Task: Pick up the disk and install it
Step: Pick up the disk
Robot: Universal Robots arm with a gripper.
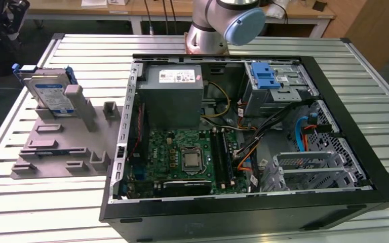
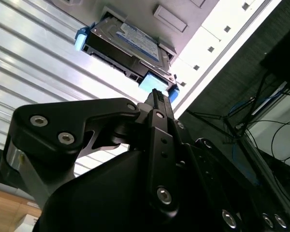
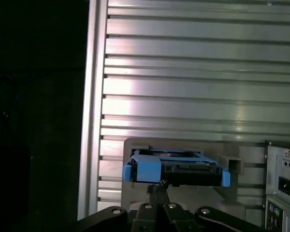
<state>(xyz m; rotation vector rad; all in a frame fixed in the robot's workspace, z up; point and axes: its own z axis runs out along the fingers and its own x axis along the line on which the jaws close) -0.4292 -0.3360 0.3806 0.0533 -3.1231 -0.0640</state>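
The disk (image 1: 51, 91) is a silver drive with a white-and-blue label in a blue bracket. It stands on edge in a grey fixture (image 1: 52, 147) on the slatted table, at the exterior view's left of the open computer case (image 1: 248, 136). Both wrist views look down on the disk (image 2: 128, 46) (image 3: 176, 166) from some way off. My gripper (image 3: 157, 185) (image 2: 156, 94) points toward it, shut and holding nothing, with a clear gap between its tips and the disk.
Inside the case are a grey power-supply box (image 1: 174, 96), a green motherboard (image 1: 188, 157), loose cables and a metal drive bay with a blue latch strip (image 1: 265, 76). The arm's base (image 1: 222, 25) stands behind the case. The fixture has several upright grey posts.
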